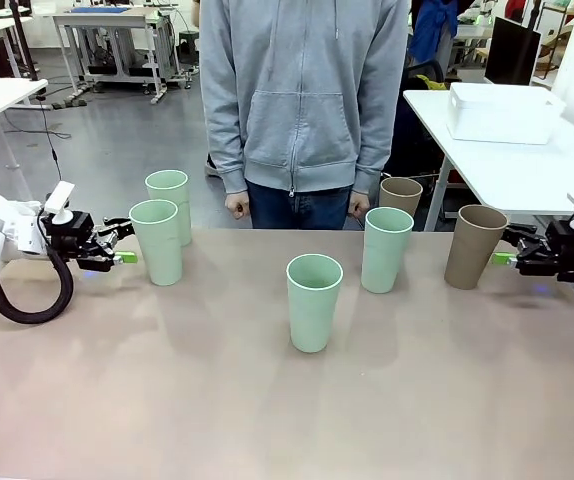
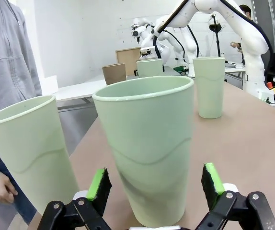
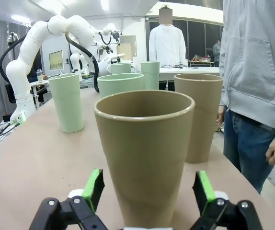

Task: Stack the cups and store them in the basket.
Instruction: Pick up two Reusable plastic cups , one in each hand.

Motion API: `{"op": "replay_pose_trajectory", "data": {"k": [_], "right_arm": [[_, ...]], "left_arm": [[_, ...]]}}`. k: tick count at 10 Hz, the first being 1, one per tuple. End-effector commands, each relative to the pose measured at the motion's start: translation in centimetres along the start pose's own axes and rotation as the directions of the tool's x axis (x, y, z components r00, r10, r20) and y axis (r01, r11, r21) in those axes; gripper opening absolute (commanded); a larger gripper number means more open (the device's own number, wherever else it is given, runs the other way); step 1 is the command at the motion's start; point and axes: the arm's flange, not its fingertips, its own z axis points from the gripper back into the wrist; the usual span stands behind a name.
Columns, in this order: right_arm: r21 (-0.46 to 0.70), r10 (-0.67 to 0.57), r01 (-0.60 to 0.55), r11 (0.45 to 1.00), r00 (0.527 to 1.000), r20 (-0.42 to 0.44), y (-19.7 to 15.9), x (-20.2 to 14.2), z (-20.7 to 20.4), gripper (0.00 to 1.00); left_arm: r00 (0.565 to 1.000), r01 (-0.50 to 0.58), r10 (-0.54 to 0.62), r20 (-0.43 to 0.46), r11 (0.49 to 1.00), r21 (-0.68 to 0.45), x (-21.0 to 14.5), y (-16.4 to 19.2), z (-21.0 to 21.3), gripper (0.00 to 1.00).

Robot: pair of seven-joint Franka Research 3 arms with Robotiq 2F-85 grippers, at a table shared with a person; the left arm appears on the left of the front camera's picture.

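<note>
1. The left hand [image 1: 125, 243] is hovering low at the left side of the tabletop [image 1: 167, 400], released, with its fingers spread and gripping nothing.
2. In the left wrist view its green pads [image 2: 99, 184] are standing on either side of the near-left mint cup [image 2: 147, 143], with a small gap showing on each side.
3. A second mint cup [image 1: 169, 203] is standing just behind that one, at the far left.
4. The right hand [image 1: 507, 252] is hovering low at the right side, likewise released, its fingers apart and level with the lower part of the right tan cup [image 1: 475, 246].
5. In the right wrist view that cup is sitting between the green pads [image 3: 203, 189], and neither pad is pressing on it.
6. The centre mint cup [image 1: 314, 301] is standing alone, nearest the robot.
7. A fourth mint cup [image 1: 386, 249] is standing right of centre, with the far tan cup [image 1: 400, 195] just behind it.
8. All six cups are standing upright with their mouths up, and none are stacked.
9. The basket [image 1: 502, 112] is sitting on a white side table [image 1: 527, 170] at the far right, well apart from the cups.
10. A person [image 1: 304, 110] in a grey hoodie is standing at the far edge of the tabletop, arms hanging down.
</note>
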Motion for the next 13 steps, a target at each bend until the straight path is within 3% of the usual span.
{"op": "replay_pose_trajectory", "data": {"k": [1,13], "right_arm": [[-0.034,-0.033,0.033,0.999,0.999,0.003,-0.2,-0.1,-1.1,1.0],[0.001,-0.106,0.106,0.994,0.994,0.021,-0.3,-1.5,-4.2,1.0]], "left_arm": [[0.999,-0.028,0.028,0.017,0.999,0.029,0.3,0.8,-0.3,1.0],[0.995,-0.103,0.103,0.011,0.995,0.004,0.7,1.3,-2.8,1.0]]}}
